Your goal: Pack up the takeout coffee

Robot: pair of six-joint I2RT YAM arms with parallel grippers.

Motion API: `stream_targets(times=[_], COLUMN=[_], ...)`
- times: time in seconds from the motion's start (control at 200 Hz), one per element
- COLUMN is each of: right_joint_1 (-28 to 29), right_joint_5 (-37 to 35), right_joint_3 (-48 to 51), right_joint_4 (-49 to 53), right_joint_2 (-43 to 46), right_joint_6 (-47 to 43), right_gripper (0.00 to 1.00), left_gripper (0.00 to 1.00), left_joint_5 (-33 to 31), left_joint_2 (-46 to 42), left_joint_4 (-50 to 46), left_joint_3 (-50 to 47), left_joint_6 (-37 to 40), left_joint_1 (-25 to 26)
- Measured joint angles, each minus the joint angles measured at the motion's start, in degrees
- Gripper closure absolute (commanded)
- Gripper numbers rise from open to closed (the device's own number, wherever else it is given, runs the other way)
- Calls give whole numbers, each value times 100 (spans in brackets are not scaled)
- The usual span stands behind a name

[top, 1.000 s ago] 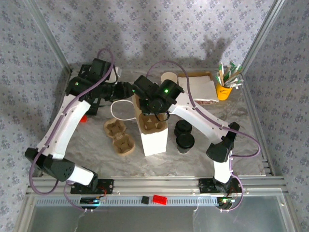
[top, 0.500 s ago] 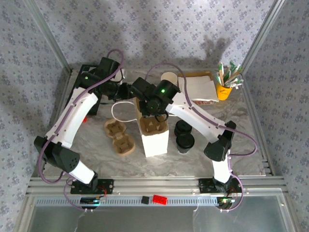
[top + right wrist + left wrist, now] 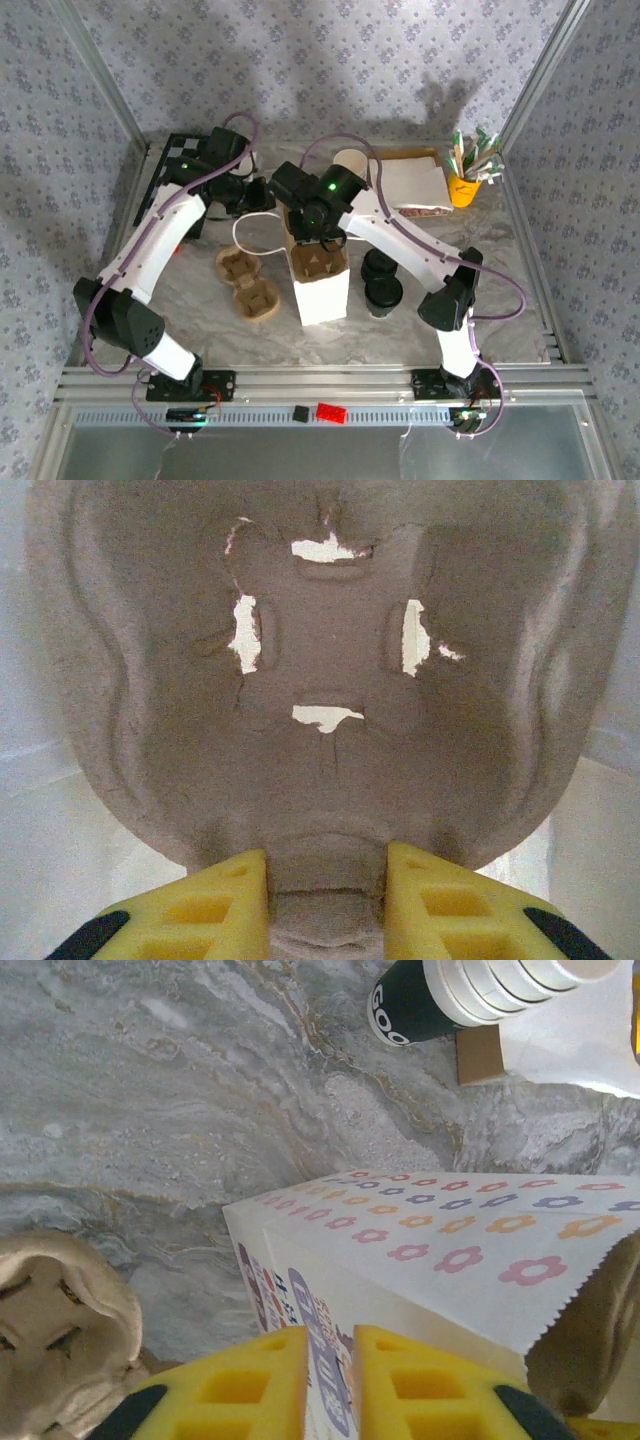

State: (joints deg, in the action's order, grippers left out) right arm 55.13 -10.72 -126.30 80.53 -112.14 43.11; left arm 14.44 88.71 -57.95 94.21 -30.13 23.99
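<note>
The takeout coffee [image 3: 384, 291] stands upright, lid facing up.

White paper bag [image 3: 322, 292], flower-printed, upright on the marbled table [image 3: 400, 335]; holds a pulp cup carrier [image 3: 318, 258] in its open mouth. One spare two-cup carrier just left of the bag. Stack of lidless cups [image 3: 349, 160] and napkin pile [image 3: 410, 183] on a cardboard sheet at rear; yellow pot [image 3: 463, 188] of sticks at far right. Patterned wallpaper [image 3: 300, 60] behind.
</note>
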Motion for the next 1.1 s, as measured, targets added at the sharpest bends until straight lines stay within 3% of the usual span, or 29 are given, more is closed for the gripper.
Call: stream_targets(times=[0.4, 1.099], right_joint_1=[-42, -153], right_joint_5=[7, 70], right_joint_3=[114, 1462], right_joint_4=[-199, -758], right_joint_2=[-258, -13], right_joint_6=[4, 133], right_gripper=[69, 62], left_gripper=[90, 95], left_joint_5=[68, 76], left_joint_2=[-319, -367], left_joint_4=[317, 417], left_joint_3=[-299, -387], left_joint_6=[-273, -365], left_joint_1=[-74, -79])
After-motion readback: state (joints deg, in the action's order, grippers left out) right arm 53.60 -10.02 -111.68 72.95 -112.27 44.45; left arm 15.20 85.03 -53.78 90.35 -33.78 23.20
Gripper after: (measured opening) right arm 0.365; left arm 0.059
